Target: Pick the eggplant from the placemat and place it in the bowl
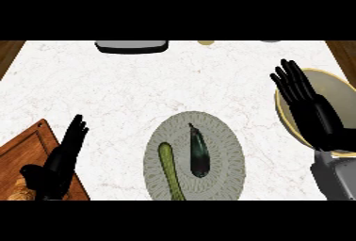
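Note:
A dark purple eggplant (198, 152) lies lengthwise on the grey oval placemat (226, 141) at the lower middle of the counter. Beside it on the mat's left half lies a long green vegetable (169, 169). The yellow-rimmed bowl (332, 84) sits at the right edge, partly hidden by my right hand (309, 106), which hovers over it with fingers straight and open. My left hand (59, 157) rests open at the lower left, fingers pointing up, apart from the mat. Neither hand touches the eggplant.
A wooden cutting board (24, 150) lies at the lower left under my left hand. A grey tray (132, 46) with a dark rim sits at the counter's far edge, with a small yellowish item (205, 42) to its right. White marble counter (139, 89) spans the middle.

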{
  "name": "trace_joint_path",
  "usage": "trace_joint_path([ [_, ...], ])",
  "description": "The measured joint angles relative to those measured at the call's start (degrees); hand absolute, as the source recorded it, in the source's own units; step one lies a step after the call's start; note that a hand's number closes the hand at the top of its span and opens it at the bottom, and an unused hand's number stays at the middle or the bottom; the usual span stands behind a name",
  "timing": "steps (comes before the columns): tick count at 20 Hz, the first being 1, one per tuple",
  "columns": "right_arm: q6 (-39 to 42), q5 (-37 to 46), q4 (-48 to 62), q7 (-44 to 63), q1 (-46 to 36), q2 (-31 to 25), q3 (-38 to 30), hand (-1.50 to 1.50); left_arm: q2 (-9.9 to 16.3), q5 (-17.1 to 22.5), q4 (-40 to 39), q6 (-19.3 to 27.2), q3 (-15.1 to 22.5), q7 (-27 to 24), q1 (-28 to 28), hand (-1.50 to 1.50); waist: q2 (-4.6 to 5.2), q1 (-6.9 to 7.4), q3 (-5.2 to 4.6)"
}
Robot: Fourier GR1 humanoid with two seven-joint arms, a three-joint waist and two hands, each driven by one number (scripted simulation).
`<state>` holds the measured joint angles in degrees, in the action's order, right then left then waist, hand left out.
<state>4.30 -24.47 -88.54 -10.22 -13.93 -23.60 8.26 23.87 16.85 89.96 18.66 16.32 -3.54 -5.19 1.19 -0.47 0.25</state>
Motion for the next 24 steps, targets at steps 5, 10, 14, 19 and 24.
trace_joint_path([
  [5,10.57,-7.69,8.66,1.35,-2.63,3.47,2.04,1.5,2.26,-3.5,0.91,1.5,-1.51,1.14,5.71,0.0,0.01,1.99,0.09],
  [10,9.7,-4.17,20.64,-0.03,-4.13,3.93,1.6,-1.5,4.43,-6.04,1.18,2.67,-2.93,3.19,11.47,0.0,0.11,2.74,-0.18],
  [14,19.43,-4.18,31.64,-8.43,-6.88,4.43,0.43,-1.5,4.64,-7.68,0.48,3.35,-2.96,6.7,16.03,0.0,-0.12,2.5,-0.13],
  [19,28.44,2.81,39.21,-16.0,-12.95,-0.48,1.83,-1.5,4.28,-8.97,-0.61,3.64,-3.07,8.79,18.44,0.0,-0.37,2.33,-0.09],
  [24,31.33,10.57,41.58,-15.35,-19.79,-4.23,5.79,-1.5,4.03,-9.59,-0.86,3.22,-3.15,10.37,19.57,0.0,-0.66,2.16,-0.15],
])
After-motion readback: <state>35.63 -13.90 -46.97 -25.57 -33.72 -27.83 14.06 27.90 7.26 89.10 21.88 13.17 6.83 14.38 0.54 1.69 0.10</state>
